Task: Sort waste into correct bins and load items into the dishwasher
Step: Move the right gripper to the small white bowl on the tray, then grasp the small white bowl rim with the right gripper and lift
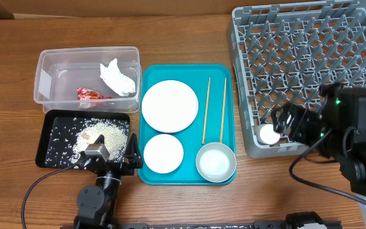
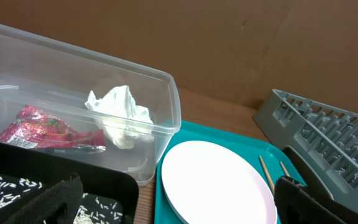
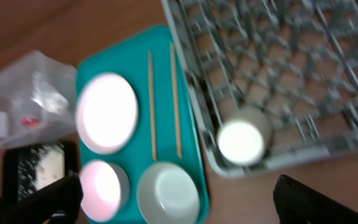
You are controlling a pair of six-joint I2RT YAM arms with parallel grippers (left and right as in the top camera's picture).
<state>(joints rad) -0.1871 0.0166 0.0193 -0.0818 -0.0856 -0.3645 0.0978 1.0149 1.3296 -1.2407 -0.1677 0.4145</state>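
My right fingers (image 3: pixel 319 199) are spread wide with nothing between them. They hang at the lower-left corner of the grey rack (image 1: pixel 310 63), on the right side of the overhead frame. The small white cup (image 1: pixel 269 134) sits inside that corner of the rack, just beside the fingers and free of them.

My left fingers (image 2: pixel 55 202) are also spread apart and hold nothing. They sit low at the bottom left of the overhead frame, at the near edge of the black tray (image 1: pixel 42 143). The loose rice (image 1: pixel 97 135) lies heaped in that tray, with grains scattered around the heap. Above it, the clear tub (image 1: pixel 88 52) holds the crumpled napkin (image 1: pixel 118 77) and the red sauce packet (image 1: pixel 93 94).

In the middle of the tabletop (image 1: pixel 189 38), the teal tray (image 1: pixel 192 137) carries the plate (image 1: pixel 169 105). A bowl (image 1: pixel 163 153) sits below the plate and a second bowl (image 1: pixel 215 162) sits at the tray's lower right. The two chopsticks (image 1: pixel 206 110) lie side by side to the right of the plate.
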